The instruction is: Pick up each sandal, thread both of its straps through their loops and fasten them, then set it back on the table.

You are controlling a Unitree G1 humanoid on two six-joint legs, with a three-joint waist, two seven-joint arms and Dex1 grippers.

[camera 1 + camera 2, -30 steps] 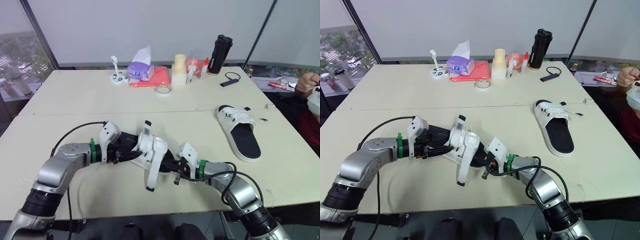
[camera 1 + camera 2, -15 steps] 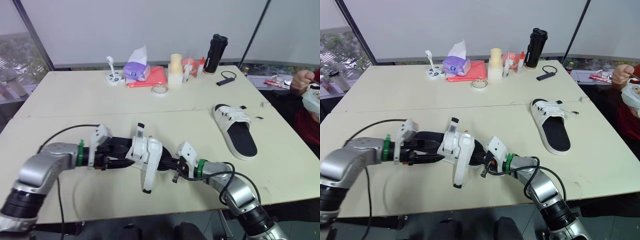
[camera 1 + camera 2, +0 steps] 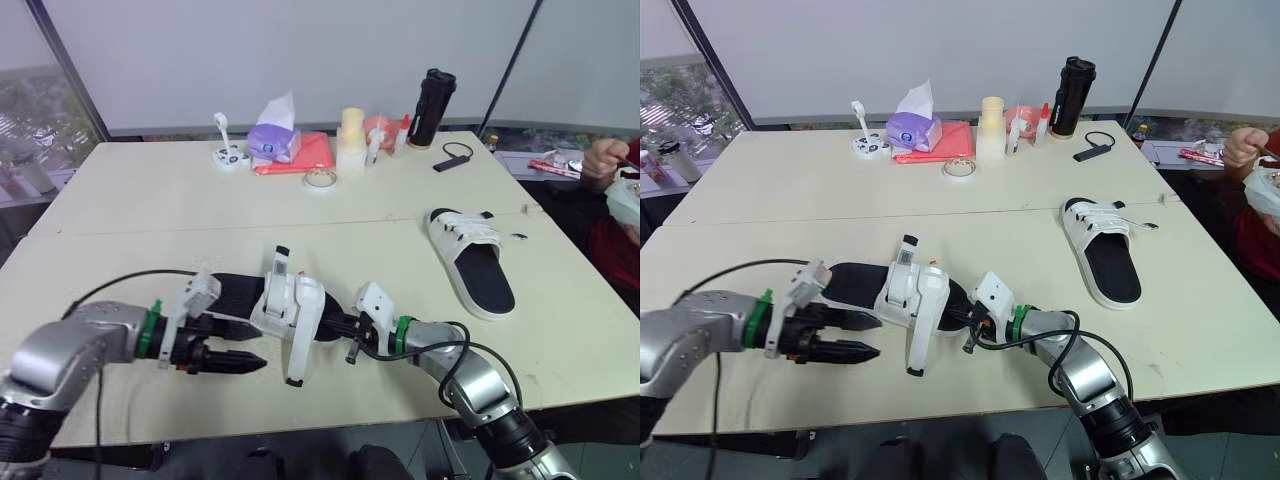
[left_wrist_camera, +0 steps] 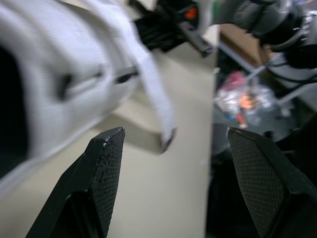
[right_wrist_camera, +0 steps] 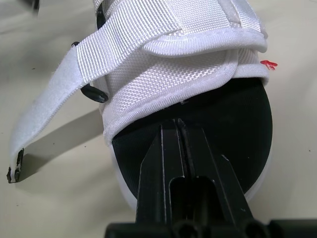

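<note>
A white-strapped sandal with a black footbed lies low over the table's near middle. One loose strap hangs toward the front edge, and another strap end sticks up. My right gripper is shut over the sandal's end, its fingers on top of the black sole. My left gripper is open just left of the sandal and clear of it, fingertips wide apart. The second sandal rests flat at the right with its strap ends loose.
Along the far edge stand a purple tissue box on a red cloth, a tape roll, small bottles, a black flask and a black device. A person's hand is at the far right.
My left gripper has pulled back from the sandal toward my left, still open. The right gripper keeps its place. The camera shifted earlier.
</note>
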